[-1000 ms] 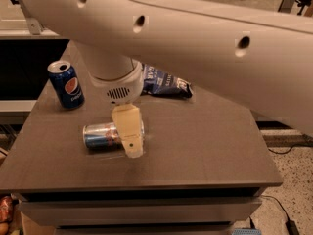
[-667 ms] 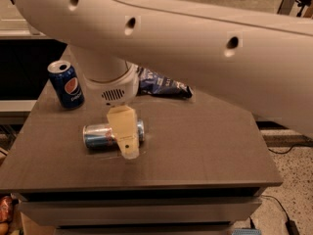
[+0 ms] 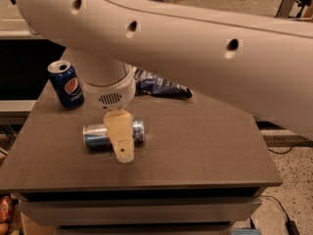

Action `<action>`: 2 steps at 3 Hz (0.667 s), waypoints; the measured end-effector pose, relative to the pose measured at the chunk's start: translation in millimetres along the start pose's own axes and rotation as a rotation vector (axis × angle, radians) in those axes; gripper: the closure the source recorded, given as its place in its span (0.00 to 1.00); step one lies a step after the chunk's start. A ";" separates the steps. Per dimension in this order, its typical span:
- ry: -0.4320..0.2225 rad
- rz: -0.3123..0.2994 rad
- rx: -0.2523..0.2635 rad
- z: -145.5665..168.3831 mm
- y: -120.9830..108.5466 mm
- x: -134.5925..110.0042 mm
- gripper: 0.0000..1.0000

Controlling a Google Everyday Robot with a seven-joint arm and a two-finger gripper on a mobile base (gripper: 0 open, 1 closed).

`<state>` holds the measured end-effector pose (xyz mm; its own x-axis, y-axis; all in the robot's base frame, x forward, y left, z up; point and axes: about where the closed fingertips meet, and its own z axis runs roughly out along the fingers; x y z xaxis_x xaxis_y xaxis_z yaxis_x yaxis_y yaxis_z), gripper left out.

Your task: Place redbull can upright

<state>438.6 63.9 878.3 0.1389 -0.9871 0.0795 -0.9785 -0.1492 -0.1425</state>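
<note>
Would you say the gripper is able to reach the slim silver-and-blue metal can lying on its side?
Probably yes: the gripper sits over the middle of the silver-and-blue can, and the dark blue Pepsi can stands apart.

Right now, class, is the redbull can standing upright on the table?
No, the redbull can lies on its side on the table, with the tool down over its middle.
</note>
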 end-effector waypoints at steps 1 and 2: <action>-0.040 0.007 -0.021 9.8 5.6 -7.9 0.00; -0.072 0.020 -0.040 18.5 8.3 -11.9 0.00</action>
<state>431.7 73.4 857.9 0.1285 -0.9917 0.0058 -0.9862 -0.1284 -0.1041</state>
